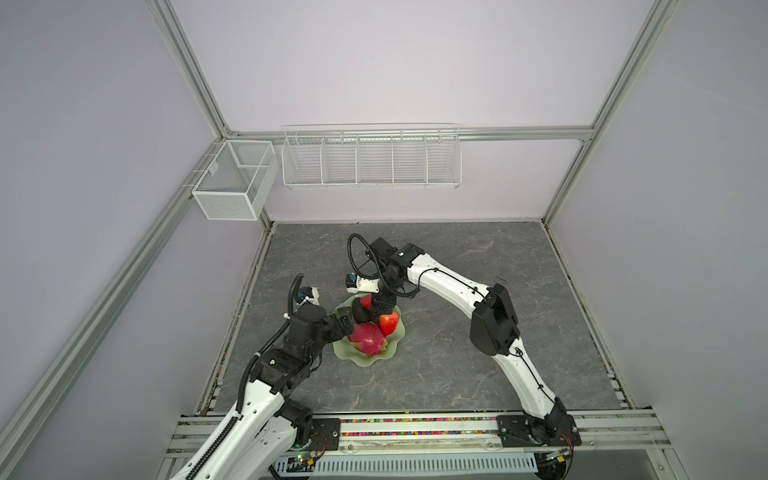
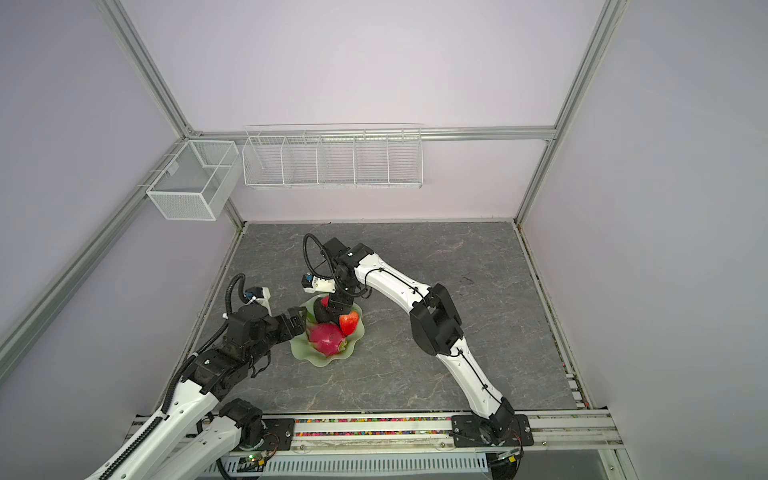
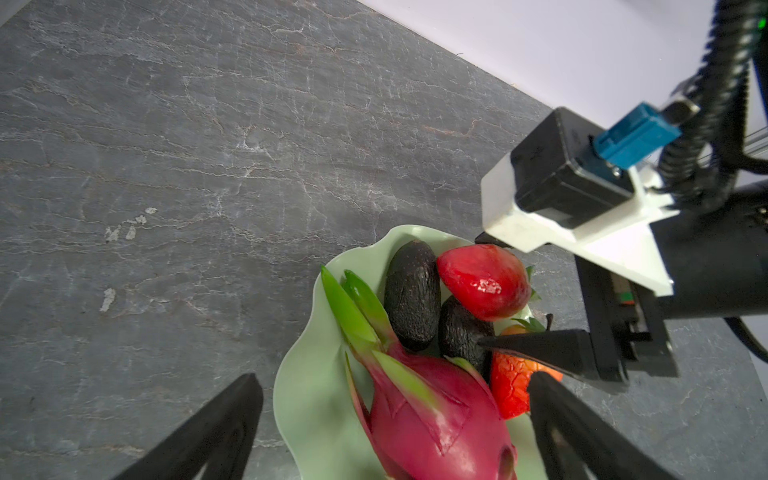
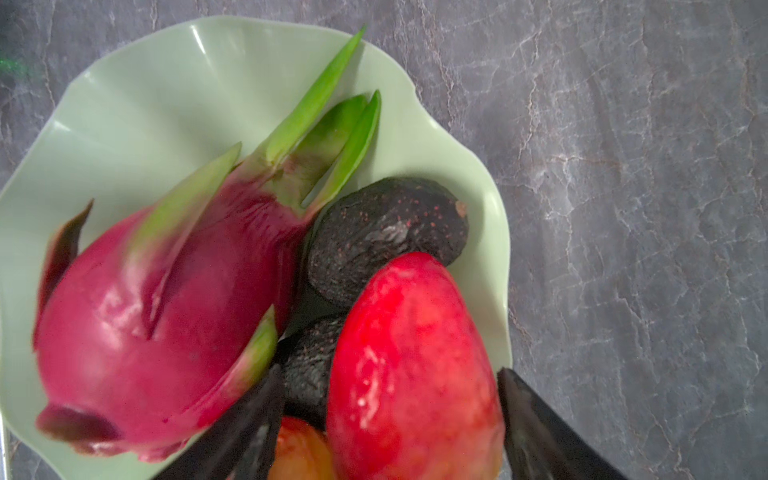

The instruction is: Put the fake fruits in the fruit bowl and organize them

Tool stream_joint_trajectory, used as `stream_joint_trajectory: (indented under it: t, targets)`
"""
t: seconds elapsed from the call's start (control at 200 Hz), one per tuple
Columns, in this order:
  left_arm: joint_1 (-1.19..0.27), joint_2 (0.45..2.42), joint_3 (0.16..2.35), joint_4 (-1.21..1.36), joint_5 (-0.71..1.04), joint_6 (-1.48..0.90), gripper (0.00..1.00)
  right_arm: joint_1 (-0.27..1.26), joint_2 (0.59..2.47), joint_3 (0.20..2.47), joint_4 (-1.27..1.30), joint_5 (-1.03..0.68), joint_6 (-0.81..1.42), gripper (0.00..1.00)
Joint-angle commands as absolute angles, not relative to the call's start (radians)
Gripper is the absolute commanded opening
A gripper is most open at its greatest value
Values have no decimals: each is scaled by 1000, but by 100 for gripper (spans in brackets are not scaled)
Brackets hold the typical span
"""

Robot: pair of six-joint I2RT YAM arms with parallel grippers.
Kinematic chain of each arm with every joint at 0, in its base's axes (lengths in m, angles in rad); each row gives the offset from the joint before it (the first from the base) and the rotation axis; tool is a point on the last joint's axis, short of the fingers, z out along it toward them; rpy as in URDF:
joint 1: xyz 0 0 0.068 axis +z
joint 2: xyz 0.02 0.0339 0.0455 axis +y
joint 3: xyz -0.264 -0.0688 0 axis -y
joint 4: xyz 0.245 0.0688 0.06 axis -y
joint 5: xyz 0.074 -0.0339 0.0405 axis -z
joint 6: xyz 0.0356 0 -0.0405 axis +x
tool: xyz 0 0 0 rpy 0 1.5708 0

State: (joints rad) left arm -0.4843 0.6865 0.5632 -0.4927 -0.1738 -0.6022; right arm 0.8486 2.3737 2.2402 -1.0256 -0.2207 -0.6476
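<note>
Strawberry on avocados in fruit bowl
It looks light and slippery; hold its fat middle. Right end effector sits loose around it, left end effector gapes wide.

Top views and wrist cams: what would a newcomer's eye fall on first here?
The magenta dragon fruit lies in the pale green fruit bowl, left of centre on the grey table in both top views. The right gripper stands open astride a glossy red strawberry propped on a dark avocado at the bowl's far side.
</note>
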Motion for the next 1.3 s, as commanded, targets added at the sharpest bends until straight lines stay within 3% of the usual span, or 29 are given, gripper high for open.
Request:
stream_joint_trajectory:
  t: [0.0,0.135,0.285,0.45,0.58,0.715,0.825,0.965,1.11,1.295]
  targets:
    - [-481,686,554,-474,-159,-606,100,849,2338,2260,-1012,-229,-653,89]
    - [-481,690,554,-463,-144,-601,100,848,2275,2233,-990,-253,-645,100]
    - [-480,679,550,-431,-110,-566,100,847,2175,2143,-913,-260,-630,88]
    - [-480,674,579,-414,-122,-494,99,836,2041,1994,-803,-302,-585,88]
    - [-476,732,612,-393,-264,-428,99,786,1896,1808,-666,-312,-420,88]
    - [-447,837,608,-219,-485,-367,99,638,1623,1395,-367,-232,-97,88]
    - [-445,952,598,-72,-724,-292,99,424,1373,1070,-253,-120,198,88]
    - [-434,1111,551,140,-905,-150,99,140,1143,793,-242,-3,276,89]
    - [-351,1184,461,379,-807,-93,99,-15,1053,611,-50,105,190,89]
    - [-200,1204,338,618,-467,-111,99,-35,1146,507,231,134,124,89]
